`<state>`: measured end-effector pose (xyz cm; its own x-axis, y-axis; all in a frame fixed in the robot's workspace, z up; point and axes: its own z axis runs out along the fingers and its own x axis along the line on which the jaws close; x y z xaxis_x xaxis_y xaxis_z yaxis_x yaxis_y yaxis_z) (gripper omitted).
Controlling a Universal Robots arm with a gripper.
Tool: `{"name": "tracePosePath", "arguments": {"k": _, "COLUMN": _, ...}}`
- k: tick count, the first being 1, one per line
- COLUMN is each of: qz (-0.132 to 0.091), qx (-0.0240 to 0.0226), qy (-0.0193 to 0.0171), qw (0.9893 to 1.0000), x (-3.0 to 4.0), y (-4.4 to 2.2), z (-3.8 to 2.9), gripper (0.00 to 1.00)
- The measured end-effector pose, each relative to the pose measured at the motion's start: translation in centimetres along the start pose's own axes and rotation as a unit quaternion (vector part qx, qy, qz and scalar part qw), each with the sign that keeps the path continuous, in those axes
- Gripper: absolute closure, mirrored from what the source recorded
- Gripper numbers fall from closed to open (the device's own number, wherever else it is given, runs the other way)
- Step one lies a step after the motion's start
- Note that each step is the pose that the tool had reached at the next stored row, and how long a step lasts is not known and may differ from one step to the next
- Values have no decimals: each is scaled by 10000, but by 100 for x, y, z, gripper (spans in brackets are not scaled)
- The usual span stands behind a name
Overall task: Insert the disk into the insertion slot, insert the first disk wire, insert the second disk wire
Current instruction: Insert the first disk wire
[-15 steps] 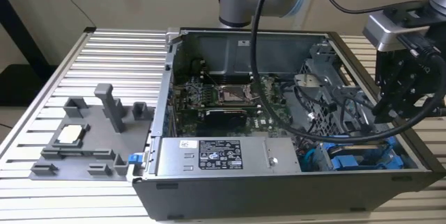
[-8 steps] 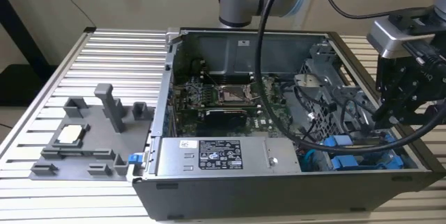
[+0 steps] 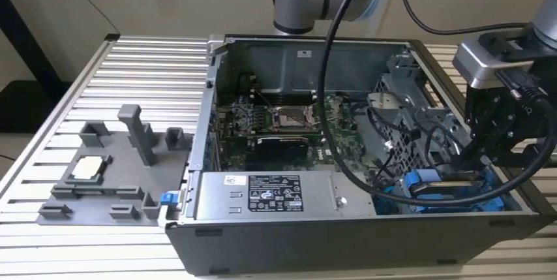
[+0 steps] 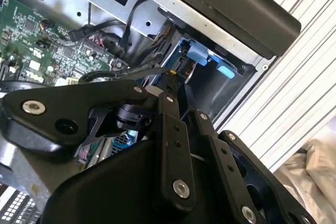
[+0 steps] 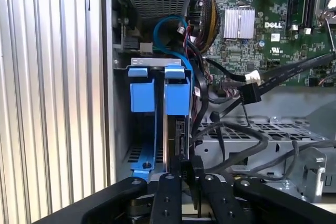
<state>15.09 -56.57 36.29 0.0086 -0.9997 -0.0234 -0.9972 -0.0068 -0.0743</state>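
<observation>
The disk (image 5: pixel 176 129) stands edge-on in its bright blue carrier frame (image 5: pixel 176 95), partly down inside the insertion slot (image 5: pixel 122 129) of the dark drive cage. In the exterior view the disk (image 3: pixel 445 185) sits at the case's corner on the exterior view's right. My gripper (image 5: pixel 188 174) is on the disk's near edge, fingers close together and shut on it. It also shows from outside (image 3: pixel 477 162) and along its black fingers (image 4: pixel 176 77). Two loose disk wires hang beside the cage, one with a black plug (image 5: pixel 251 92) and one with a white plug (image 5: pixel 252 76).
A second blue-tabbed carrier (image 5: pixel 142 90) sits right beside the disk. A perforated grey cage (image 5: pixel 273 129), the motherboard (image 3: pixel 287 120) and power supply (image 3: pixel 270 196) crowd the case. Cable bundles (image 5: pixel 202 51) run near the cage. A grey fixture plate (image 3: pixel 104 175) lies on the ribbed table (image 3: pixel 139 64).
</observation>
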Motion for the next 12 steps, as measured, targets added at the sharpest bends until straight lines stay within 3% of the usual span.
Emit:
{"name": "tracePosePath", "arguments": {"k": 4, "qz": 1, "qx": 0, "qy": -10, "qw": 10000, "x": 2, "y": 2, "z": 70, "gripper": 81}}
{"name": "tracePosePath", "arguments": {"k": 8, "qz": 5, "qx": 1, "qy": -77, "qw": 10000, "x": 3, "y": -7, "z": 113, "gripper": 81}}
{"name": "tracePosePath", "arguments": {"k": 12, "qz": 7, "qx": 0, "qy": -88, "qw": 10000, "x": 8, "y": -15, "z": 179, "gripper": 81}}
